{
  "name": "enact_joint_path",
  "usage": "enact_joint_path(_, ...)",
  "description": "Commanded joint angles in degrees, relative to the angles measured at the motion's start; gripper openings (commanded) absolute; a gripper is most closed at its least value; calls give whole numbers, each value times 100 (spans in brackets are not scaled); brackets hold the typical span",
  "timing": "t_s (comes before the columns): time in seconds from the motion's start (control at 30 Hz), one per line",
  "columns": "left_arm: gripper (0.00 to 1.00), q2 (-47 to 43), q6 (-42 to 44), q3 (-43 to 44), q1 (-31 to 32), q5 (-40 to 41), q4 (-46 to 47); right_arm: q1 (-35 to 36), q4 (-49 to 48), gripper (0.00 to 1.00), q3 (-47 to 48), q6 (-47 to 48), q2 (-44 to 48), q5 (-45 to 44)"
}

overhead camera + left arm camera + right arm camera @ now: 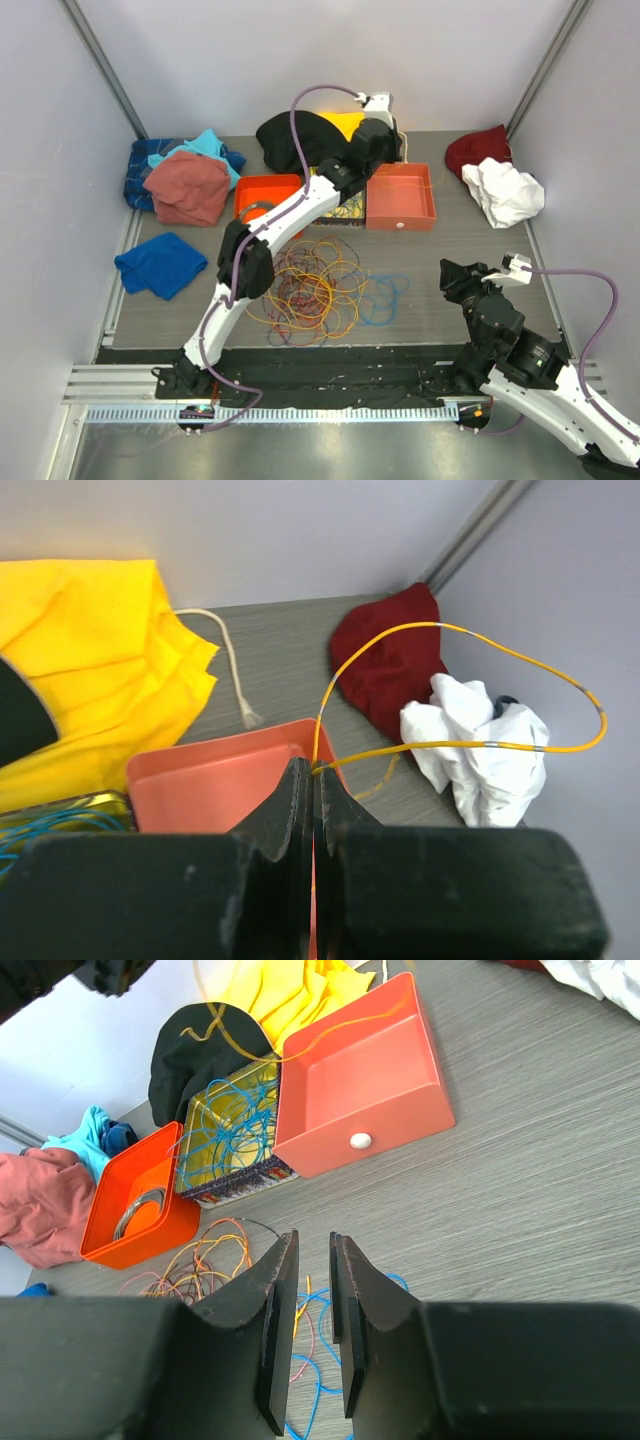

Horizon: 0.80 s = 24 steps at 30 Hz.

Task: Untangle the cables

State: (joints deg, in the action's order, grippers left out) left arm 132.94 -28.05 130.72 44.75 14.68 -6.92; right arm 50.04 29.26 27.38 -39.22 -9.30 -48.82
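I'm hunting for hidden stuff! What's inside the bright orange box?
A grey coiled ring lies in the orange box. From above, the left arm covers one corner of the box, so anything there stays hidden.

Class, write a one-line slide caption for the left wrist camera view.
Left gripper shut on a thin yellow cable looping over a shallow orange plastic tray toward a crumpled white cloth.

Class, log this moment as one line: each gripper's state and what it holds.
left gripper: shut on yellow cable | right gripper: mostly shut, empty | other cables: tangled heap
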Motion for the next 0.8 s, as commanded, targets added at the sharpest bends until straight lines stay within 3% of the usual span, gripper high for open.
enact_joint_path(0.0, 0, 460, 265, 542, 165, 53, -266, 23, 45, 27, 84, -138, 16, -216)
enact_joint_path(0.27, 0, 461, 450, 411, 201, 614, -380, 23, 63, 27, 75, -138, 7, -251)
enact_joint_path(0.53, 0, -181, 1055, -222, 201, 1976, -284, 23, 54, 27, 66, -156, -10, -277)
enact_joint_path(0.77, 0, -181, 1531, -91, 288, 2207, -231, 14, 45, 27, 57, -147, -2, -260)
